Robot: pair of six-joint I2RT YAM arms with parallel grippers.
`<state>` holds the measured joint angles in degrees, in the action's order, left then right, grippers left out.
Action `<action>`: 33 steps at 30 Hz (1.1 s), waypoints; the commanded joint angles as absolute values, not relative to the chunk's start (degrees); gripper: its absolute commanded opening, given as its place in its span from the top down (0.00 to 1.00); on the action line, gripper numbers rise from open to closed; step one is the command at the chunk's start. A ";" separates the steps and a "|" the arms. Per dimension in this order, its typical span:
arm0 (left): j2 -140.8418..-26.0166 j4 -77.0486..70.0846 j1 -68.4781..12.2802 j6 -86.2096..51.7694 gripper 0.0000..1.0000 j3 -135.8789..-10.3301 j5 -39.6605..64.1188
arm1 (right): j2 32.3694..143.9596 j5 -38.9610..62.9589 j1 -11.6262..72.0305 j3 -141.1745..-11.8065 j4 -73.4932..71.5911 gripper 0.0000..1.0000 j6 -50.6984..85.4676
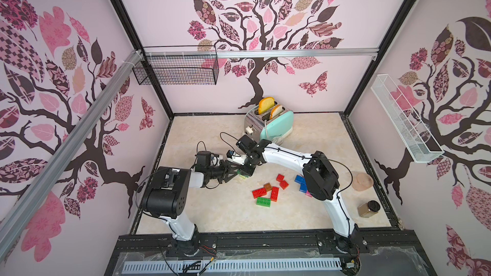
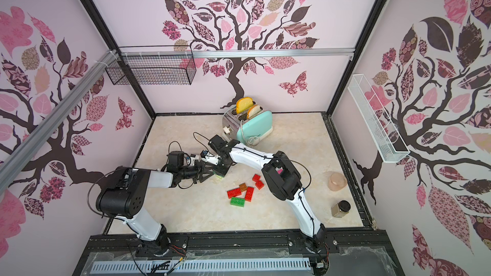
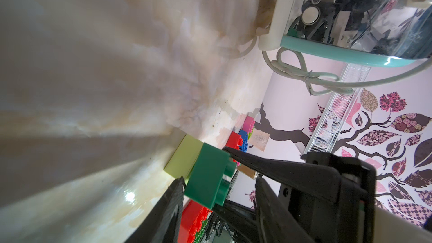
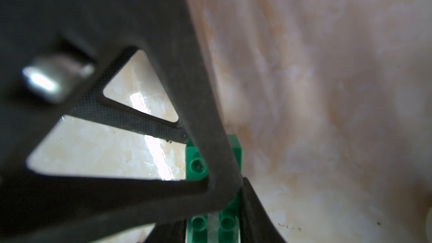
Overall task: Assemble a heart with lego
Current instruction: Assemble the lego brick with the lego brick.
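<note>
Both arms meet over the bench [image 1: 212, 208], a little left of its middle. There a green brick [image 3: 205, 178] sits studs-up on a lime brick [image 3: 184, 157], which lies flat on the marble-look top. The right end effector [image 1: 245, 172] points down from above and is clamped on the green brick. In the right wrist view its dark fingers [image 4: 254, 220] press against either flank of the studded top. The left end effector [image 1: 237, 173] lies level, pointing in from the side of the left edge, with its jaws apart around the same brick. In the left wrist view one ribbed pad [image 3: 174, 195] touches the brick's lower edge beside the lime brick. The other finger sits just beside the studs without quite meeting them, as far as I can make out. The rest of the lego lies loose near the bench's middle, toward the front edge. There are four red bricks [image 1: 274, 193], a small brown brick [image 1: 267, 187] and a loose green brick [image 1: 263, 202]. Two blue bricks [image 1: 300, 179] and a pink brick [image 3: 248, 122] are partly hidden by the right arm's elbow in the top left view. A mint toaster [image 1: 279, 128] stands at the back edge with two slices of toast [image 1: 266, 105] sticking out. An upturned pinkish cup [image 1: 362, 181] sits near the right edge. A jar [image 1: 368, 208] with a dark lid sits closer to the front right corner.
</note>
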<state>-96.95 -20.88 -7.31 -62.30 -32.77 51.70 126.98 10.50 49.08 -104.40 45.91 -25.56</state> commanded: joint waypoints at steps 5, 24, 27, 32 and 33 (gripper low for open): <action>-97.22 -21.88 -7.82 -61.43 0.50 -31.81 51.85 | 128.65 9.01 49.66 -105.20 47.28 0.77 -25.55; -96.99 -22.51 -8.16 -61.70 0.50 -31.53 51.61 | 128.40 3.53 50.37 -108.41 50.87 0.78 -15.57; -96.87 -22.59 -8.14 -61.63 0.50 -31.47 51.76 | 128.58 3.42 50.47 -108.80 51.47 0.78 -14.84; -96.64 -22.59 -8.09 -61.67 0.50 -31.39 51.73 | 127.81 2.64 50.79 -108.35 50.85 0.78 -13.45; -96.59 -22.59 -8.19 -61.70 0.51 -31.46 51.75 | 127.44 2.49 50.93 -108.17 50.78 0.78 -13.29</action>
<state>-97.01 -21.37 -7.92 -62.35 -32.03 51.64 129.03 4.19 50.24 -108.99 50.52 -14.85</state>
